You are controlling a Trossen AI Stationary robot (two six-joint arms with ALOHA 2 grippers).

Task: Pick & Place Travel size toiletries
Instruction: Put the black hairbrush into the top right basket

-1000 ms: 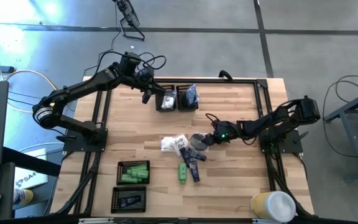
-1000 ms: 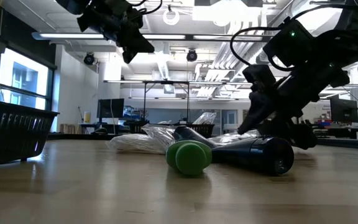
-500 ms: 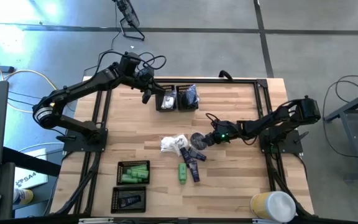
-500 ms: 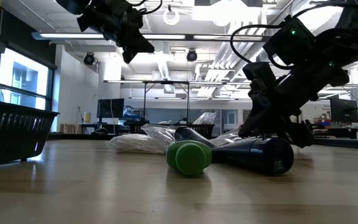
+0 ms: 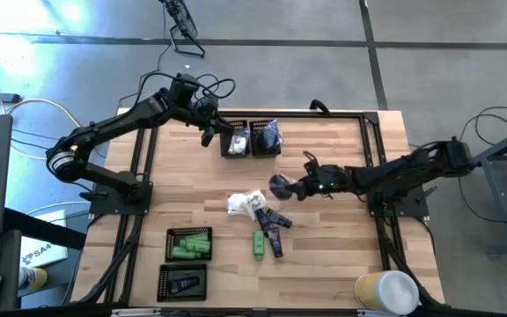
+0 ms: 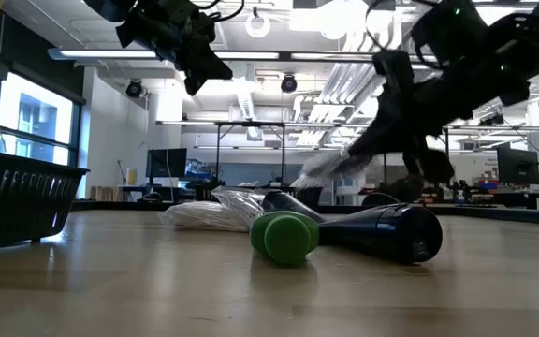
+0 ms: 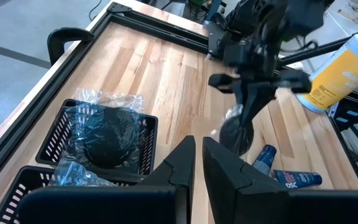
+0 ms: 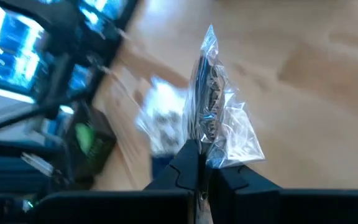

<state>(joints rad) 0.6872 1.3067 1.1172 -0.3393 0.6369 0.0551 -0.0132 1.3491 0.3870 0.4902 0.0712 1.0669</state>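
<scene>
My right gripper (image 5: 296, 187) is shut on a clear bag with a dark round piece (image 5: 280, 187) and holds it above the table's middle; it also shows in the low view (image 6: 330, 165). Below it lie a white crinkly packet (image 5: 245, 204), navy tubes (image 5: 275, 221) and a green tube (image 5: 259, 245), all flat on the wood. My left gripper (image 7: 197, 163) hangs shut and empty over two black mesh trays (image 5: 236, 143) at the far edge; one tray holds a bagged dark piece (image 7: 107, 134). My right gripper pinches the clear bag by one edge (image 8: 205, 148) between its two fingers. The fingers come from the table's right side, slanting down. The bag sticks out beyond the fingertips toward the table's left, lifted clear of the table and the pile.
Two more black mesh trays stand near the front left, one with green tubes (image 5: 189, 244) and one with a navy tube (image 5: 183, 282). A yellow and white bottle (image 5: 385, 291) stands at the near right corner. A black frame borders the table (image 5: 372, 132).
My right gripper has risen from the pile and tipped, bringing the bagged dark piece up with it. The bag lay on the table by the navy tubes before and now hangs clear. The other toiletries have stayed where they were.
</scene>
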